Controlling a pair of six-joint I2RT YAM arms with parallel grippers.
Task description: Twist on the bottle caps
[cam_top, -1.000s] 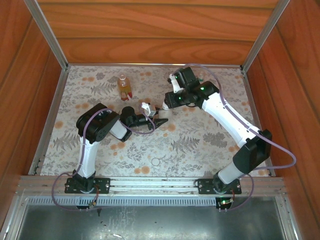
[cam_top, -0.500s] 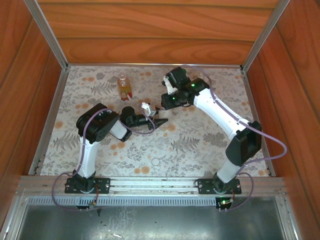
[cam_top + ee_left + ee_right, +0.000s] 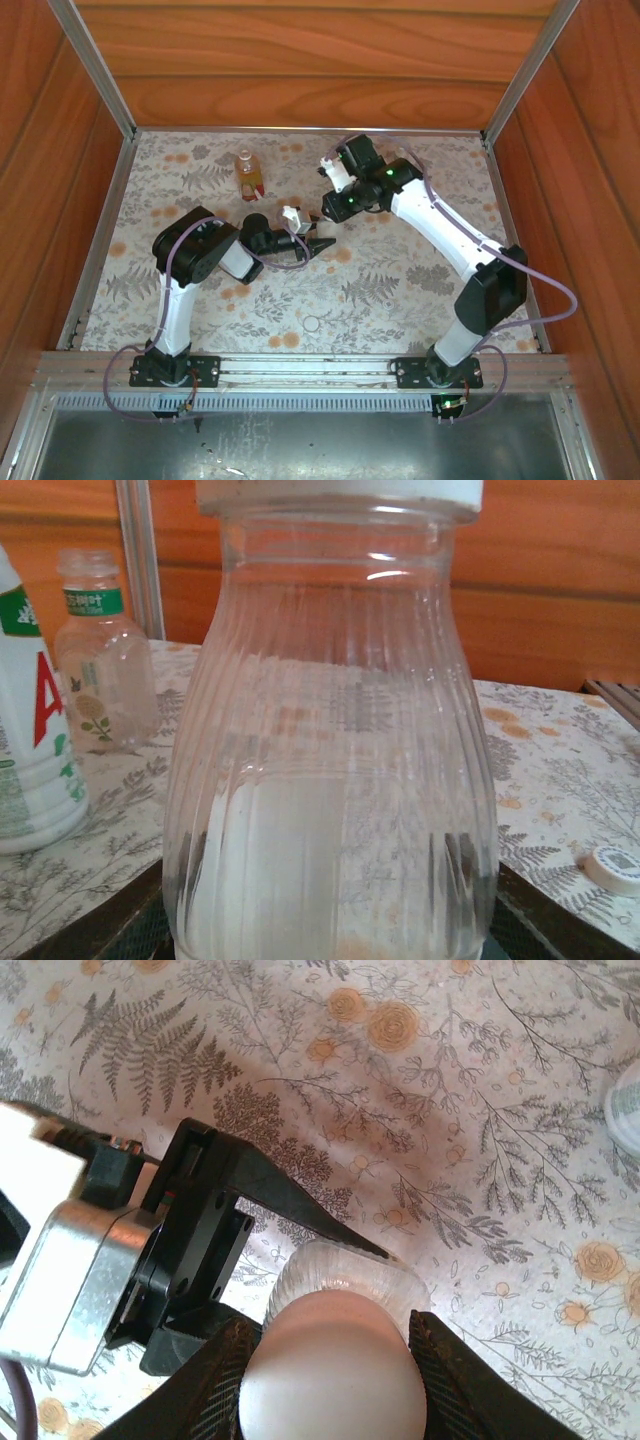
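Bottles 4: clear bottle (image 3: 330, 760) grasped in left fingers (image 3: 280, 1195); white bottle (image 3: 25, 730), small bottle (image 3: 100, 660) to their left; amber bottle (image 3: 248, 172) apart | caps 2: cap (image 3: 335, 1380) clenched by right fingers (image 3: 455, 1380); loose cap (image 3: 615, 868) right.

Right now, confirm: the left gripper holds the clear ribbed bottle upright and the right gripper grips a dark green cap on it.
The colour is wrong: the right wrist view shows a white cap, not dark green. Otherwise yes: the left gripper holds the clear ribbed bottle upright and the right gripper grips the cap on it.
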